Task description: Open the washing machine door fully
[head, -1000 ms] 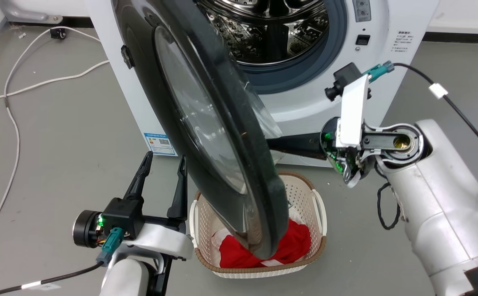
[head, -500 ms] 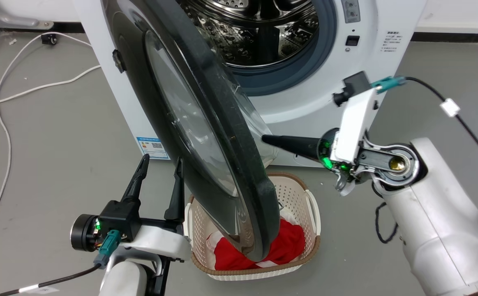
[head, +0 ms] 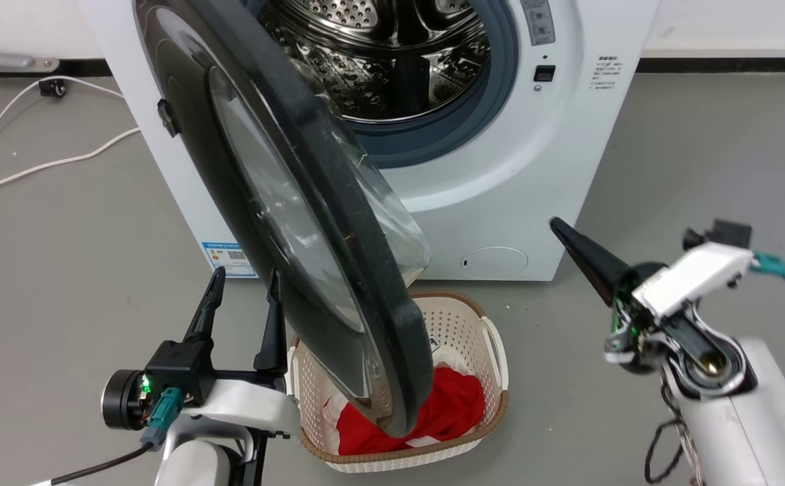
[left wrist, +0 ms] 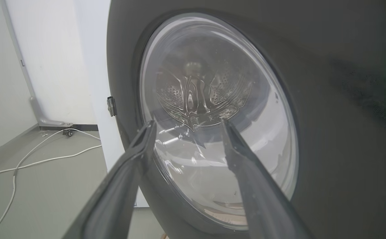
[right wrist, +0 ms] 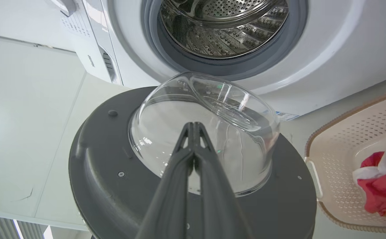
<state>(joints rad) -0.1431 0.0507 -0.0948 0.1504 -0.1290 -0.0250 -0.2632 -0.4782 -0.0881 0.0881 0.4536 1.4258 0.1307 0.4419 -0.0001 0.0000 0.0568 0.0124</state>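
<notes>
Grey floor (head: 61,256), washing machine door (head: 284,216) ajar; left gripper (head: 246,272) jaws apart, right gripper (right wrist: 194,125) jaws together, seemingly empty.

The washing machine door (head: 311,223) is cut off at the head view's 11 o'clock edge. Its lower rim hides the 11 o'clock rim of the basket (head: 497,351) and part of the red cloth (head: 456,408).

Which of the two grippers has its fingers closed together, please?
The right gripper: its two dark fingers meet in a single point, while the left gripper has them spread well apart.
</notes>
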